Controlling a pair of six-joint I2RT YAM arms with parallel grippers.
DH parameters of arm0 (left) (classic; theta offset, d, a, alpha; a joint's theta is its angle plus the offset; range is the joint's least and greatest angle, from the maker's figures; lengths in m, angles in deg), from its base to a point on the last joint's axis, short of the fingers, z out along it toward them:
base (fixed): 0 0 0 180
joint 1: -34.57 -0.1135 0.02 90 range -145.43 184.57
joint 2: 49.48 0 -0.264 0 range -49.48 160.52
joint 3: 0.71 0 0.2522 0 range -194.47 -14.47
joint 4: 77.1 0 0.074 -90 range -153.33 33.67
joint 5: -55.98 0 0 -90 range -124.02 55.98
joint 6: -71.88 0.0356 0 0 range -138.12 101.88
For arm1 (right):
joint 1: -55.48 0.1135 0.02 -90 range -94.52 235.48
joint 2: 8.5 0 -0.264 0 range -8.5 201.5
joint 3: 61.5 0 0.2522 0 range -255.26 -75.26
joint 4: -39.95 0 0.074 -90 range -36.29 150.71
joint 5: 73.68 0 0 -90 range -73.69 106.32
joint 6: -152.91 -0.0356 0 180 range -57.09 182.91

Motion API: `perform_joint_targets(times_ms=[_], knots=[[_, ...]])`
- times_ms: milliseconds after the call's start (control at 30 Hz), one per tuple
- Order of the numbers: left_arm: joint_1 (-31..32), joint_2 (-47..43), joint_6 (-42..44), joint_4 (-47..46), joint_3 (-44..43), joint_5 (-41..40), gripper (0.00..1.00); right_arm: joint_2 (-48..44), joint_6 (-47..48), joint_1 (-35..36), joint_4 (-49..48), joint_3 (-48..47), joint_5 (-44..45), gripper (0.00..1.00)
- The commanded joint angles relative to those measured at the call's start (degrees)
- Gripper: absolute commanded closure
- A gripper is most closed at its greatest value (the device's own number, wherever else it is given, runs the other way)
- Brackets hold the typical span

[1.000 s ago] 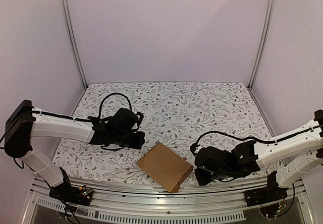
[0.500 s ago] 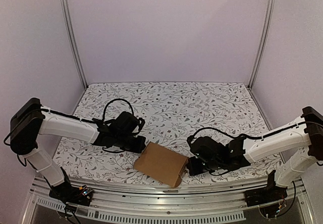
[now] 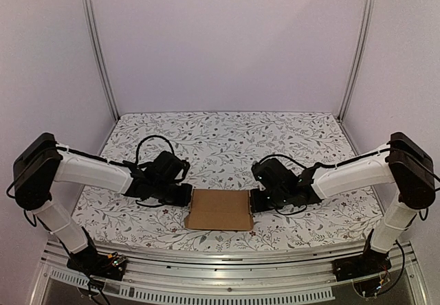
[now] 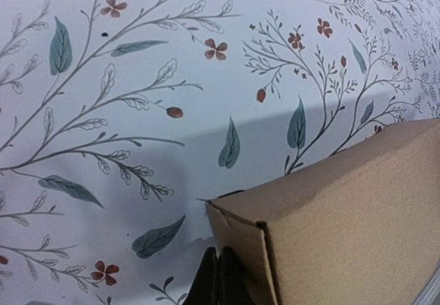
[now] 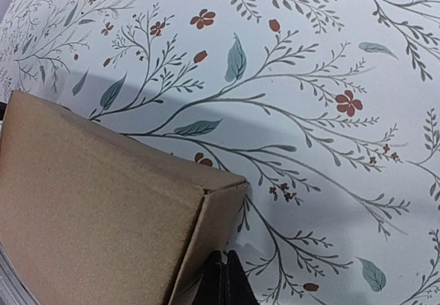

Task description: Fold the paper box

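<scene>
Against one second ago, shows the paper box (image 3: 220, 210) turned from a diagonal lie to square with the near edge of the bench (image 3: 234, 137), and both arms drawn in to its short ends. Top external camera: finds the closed brown carton lying flat on the floral bench near the front edge, between the two arms. Places the left end effector (image 3: 185, 196) at the box's left end and the right end effector (image 3: 255, 200) at its right end, each touching or just beside it. Left wrist camera: shows the dark fingertips (image 4: 208, 290) pressed together, holding nothing, just beside the box's near corner and end wall. Right wrist camera: shows the fingertips (image 5: 212, 290) likewise pressed together and empty, low at the box's end wall beneath its corner.
</scene>
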Motion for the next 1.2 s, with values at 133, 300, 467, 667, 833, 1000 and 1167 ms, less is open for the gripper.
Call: perform_joint_targets(times_ms=[133,300,467,667,833,1000,1167], knots=[[-1.17,-2.96,-2.97,1.14,4.24,-2.76,1.00,3.27,8.06,-3.14,1.10,-2.32,-4.52,0.99],[-1.17,-6.33,-5.14,2.21,6.45,-4.89,1.00,0.46,10.65,-3.70,6.08,-3.03,-0.57,0.88],[-1.17,-9.58,-5.91,3.87,7.01,-6.11,0.95,-4.33,13.60,-4.13,12.14,-4.61,3.88,0.80],[-1.17,-14.05,-5.80,4.45,7.77,-6.55,0.72,-8.40,13.65,-4.09,13.04,-6.21,0.11,0.68],[-1.25,-16.05,-5.33,2.82,8.96,-5.59,0.54,-8.13,11.30,-4.12,9.83,-6.20,-4.87,0.57],[-1.25,-17.08,-6.02,-0.53,10.91,-2.12,0.35,-5.46,8.76,-4.13,5.92,-5.48,-9.65,0.55],[-1.25,-17.64,-6.54,-3.07,12.67,0.30,0.23,-3.45,5.71,-4.10,2.10,-3.60,-11.02,0.54]])
